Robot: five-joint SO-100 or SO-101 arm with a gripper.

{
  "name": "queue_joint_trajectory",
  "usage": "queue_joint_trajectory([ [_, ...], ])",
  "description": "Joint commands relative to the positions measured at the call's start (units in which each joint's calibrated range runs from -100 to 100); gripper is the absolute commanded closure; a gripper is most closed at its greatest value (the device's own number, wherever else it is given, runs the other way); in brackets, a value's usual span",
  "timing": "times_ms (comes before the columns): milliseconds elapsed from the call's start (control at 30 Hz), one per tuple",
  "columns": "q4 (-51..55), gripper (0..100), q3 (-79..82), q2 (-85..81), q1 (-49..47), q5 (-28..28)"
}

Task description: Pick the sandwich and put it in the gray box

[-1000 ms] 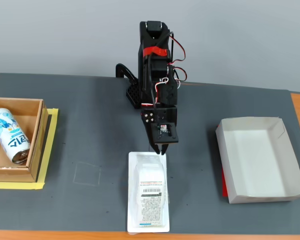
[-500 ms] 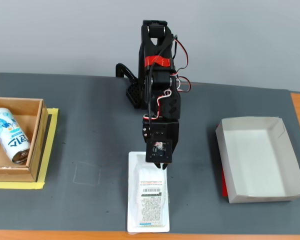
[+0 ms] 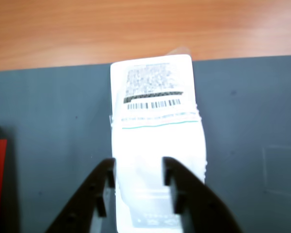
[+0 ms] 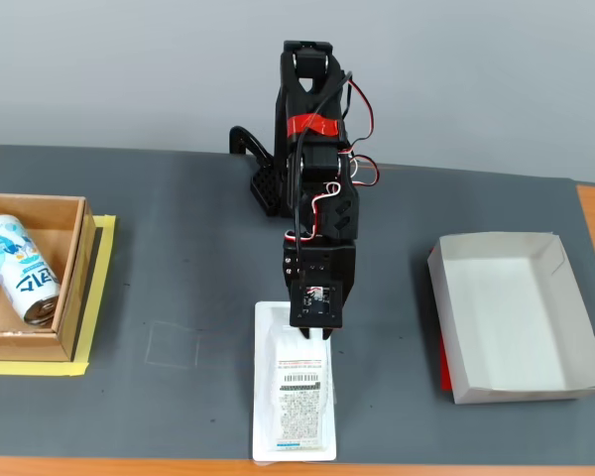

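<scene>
The sandwich (image 4: 296, 416) is a flat white wrapped pack lying on the dark mat near the front edge, its barcode label towards the front. In the wrist view the sandwich (image 3: 155, 107) fills the middle. My gripper (image 3: 138, 177) is low over the pack's far end, one black finger on each side of its raised middle, jaws apart. In the fixed view my gripper (image 4: 312, 339) points down onto the pack's far end. The gray box (image 4: 521, 392) stands empty at the right, well apart from the pack.
A brown wooden box (image 4: 74, 268) on yellow tape at the left holds a blue-and-white can (image 4: 20, 270). A red flat thing (image 4: 443, 362) pokes out under the gray box's left side. The arm's base (image 4: 263, 188) stands at the back of the mat.
</scene>
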Motion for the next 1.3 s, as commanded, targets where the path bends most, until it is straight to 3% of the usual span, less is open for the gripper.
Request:
queue_joint_trajectory([
  [0, 3.9, 77, -2.6, 0.1, -0.2, 0.2],
  [200, 7.1, 70, -2.6, 0.1, -0.2, 0.3],
  [667, 6.3, 69, -2.2, 0.3, -2.6, 2.9],
  [867, 6.5, 61, -2.0, 0.4, -3.3, 3.6],
  [1267, 6.2, 60, -6.7, 7.4, -3.3, 3.6],
])
